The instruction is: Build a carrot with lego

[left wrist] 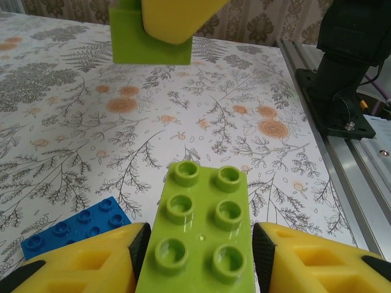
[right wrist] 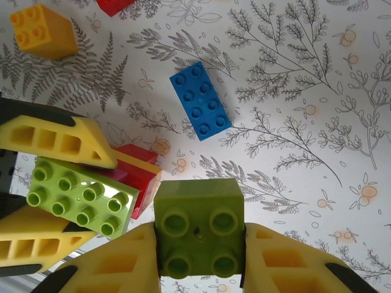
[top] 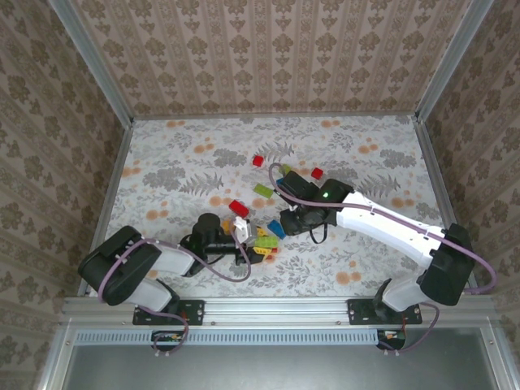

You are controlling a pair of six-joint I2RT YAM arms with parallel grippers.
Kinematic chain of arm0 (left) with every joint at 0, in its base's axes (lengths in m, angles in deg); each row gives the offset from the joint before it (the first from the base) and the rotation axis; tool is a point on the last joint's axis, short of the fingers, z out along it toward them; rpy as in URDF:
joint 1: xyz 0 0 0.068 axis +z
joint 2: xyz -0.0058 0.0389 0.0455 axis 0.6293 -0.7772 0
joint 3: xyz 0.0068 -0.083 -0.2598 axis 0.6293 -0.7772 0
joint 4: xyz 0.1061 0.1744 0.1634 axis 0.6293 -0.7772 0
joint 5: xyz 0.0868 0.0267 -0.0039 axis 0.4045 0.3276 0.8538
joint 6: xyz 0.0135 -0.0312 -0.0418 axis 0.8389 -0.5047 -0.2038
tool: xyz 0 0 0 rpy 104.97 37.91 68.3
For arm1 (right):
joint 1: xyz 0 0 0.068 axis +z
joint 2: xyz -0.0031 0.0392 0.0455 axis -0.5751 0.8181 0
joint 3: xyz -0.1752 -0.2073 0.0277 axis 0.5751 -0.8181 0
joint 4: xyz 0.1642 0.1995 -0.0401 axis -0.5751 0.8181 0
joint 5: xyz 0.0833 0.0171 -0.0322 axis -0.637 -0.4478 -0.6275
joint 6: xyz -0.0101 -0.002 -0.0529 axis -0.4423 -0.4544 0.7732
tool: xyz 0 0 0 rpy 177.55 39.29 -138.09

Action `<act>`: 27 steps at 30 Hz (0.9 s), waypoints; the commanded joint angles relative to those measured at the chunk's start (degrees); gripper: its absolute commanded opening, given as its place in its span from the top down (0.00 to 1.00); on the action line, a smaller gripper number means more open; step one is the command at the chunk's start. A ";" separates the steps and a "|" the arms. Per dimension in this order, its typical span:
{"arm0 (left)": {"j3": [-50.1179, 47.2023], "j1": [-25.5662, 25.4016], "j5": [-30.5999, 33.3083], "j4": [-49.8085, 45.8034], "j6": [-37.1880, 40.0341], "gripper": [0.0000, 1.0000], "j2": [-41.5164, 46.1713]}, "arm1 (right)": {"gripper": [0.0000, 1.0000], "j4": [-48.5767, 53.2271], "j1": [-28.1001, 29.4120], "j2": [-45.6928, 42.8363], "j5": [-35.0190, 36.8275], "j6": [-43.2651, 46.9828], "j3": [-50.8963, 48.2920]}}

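**Right wrist view: bricks and pincers on a patterned desk**

1. Right pincer (right wrist: 198, 231): yellow fingers at the near edge, closed on an olive-green brick (right wrist: 198, 204), two by two studs, studs facing the camera.
2. Left pincer (right wrist: 91, 195): yellow fingers at the left, clamped on either long side of a lime brick (right wrist: 79, 196), two by four studs, tilted.
3. Red brick (right wrist: 142, 178): just behind the lime brick, partly hidden by it.
4. Blue brick (right wrist: 200, 101): two by four studs, flat on the desk (right wrist: 293, 122), farther off, centre.
5. Orange brick (right wrist: 46, 30): two by two, far left.
6. Second red brick (right wrist: 116, 5): cut off by the far edge.
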 commanded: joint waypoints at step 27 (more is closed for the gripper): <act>2.65 -1.95 2.81 -5.45 5.10 0.68 -2.15 | 0.72 1.91 7.19 5.79 4.73 -10.86 3.28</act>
